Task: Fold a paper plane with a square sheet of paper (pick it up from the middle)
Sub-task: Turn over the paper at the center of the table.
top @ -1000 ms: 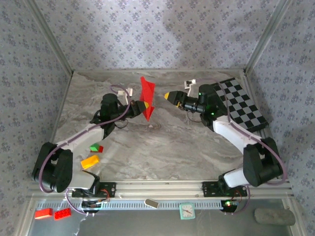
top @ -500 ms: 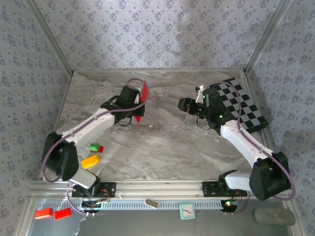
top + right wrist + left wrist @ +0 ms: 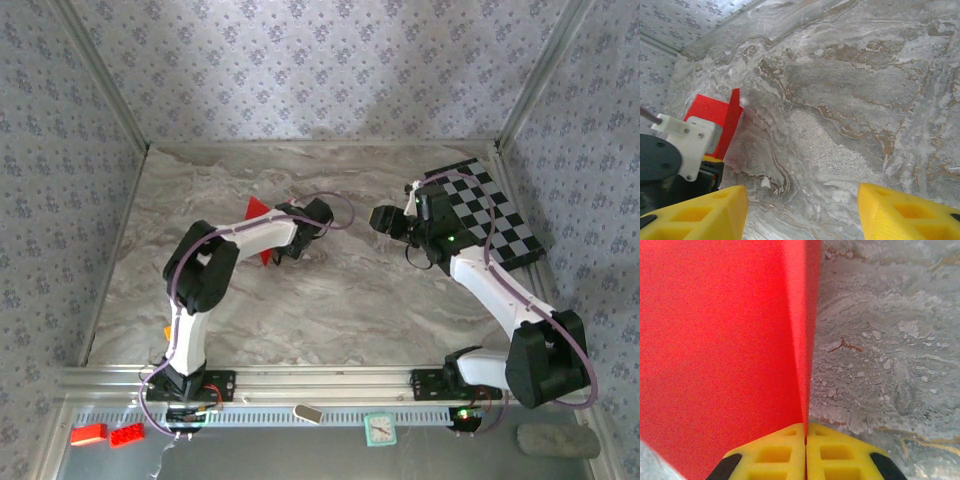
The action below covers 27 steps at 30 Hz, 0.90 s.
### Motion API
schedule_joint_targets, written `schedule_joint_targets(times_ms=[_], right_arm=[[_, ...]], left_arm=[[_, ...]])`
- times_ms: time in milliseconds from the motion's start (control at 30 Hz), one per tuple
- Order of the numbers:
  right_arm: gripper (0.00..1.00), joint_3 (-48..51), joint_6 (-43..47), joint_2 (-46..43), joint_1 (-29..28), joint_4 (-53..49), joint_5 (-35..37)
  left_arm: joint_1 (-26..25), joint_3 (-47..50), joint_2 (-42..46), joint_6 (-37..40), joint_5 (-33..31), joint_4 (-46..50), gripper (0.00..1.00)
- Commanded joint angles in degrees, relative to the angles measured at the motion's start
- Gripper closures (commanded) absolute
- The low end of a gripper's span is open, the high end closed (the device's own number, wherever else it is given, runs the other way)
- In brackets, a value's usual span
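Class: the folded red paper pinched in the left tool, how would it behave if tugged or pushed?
Probably light: the left tool holds the folded red paper by one pinched edge. Its crease likely stiffens it, since it extends straight from the pads. Thin sheet, so a hard tug may tear it.

**A:** Where is there open ground on the marble table (image 3: pixel 340 300)?

**B:** The near half, between the two arm bases, lies bare. So does the strip of stone in front of the right gripper (image 3: pixel 383 217), whose jaws stand apart.

**A:** And what blocks the way?

**B:** The left arm (image 3: pixel 245 233) loops across left of centre. Folded red paper (image 3: pixel 258 213) juts out on either side of its forearm, pinched by the left gripper (image 3: pixel 806 426). The checkered board (image 3: pixel 500 215) takes the far right corner, with the right arm (image 3: pixel 490 285) partly over it. Papered walls (image 3: pixel 300 70) close three sides. Clearance under the left forearm is apparently slight, but the overhead view is too coarse to tell.
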<state>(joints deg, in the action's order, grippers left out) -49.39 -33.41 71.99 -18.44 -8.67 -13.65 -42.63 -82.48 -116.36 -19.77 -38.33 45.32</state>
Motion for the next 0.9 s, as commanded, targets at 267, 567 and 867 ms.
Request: schedule_joint_targets(times_ms=[267, 567, 867], right_arm=[[0.39, 0.8, -0.5, 0.2, 1.1, -0.9, 0.0], [0.39, 0.4, -1.2, 1.7, 1.1, -0.3, -1.2], [0.39, -0.1, -1.7, 2.2, 1.3, 0.1, -1.3]], left_arm=[[-2.0, -4.9, -7.8, -1.4, -0.7, 4.9, 0.89], [-2.3, -7.0, -8.4, -3.8, 3.7, 6.0, 0.81], [-2.4, -5.8, -3.1, -10.0, 16.7, 3.8, 0.72]])
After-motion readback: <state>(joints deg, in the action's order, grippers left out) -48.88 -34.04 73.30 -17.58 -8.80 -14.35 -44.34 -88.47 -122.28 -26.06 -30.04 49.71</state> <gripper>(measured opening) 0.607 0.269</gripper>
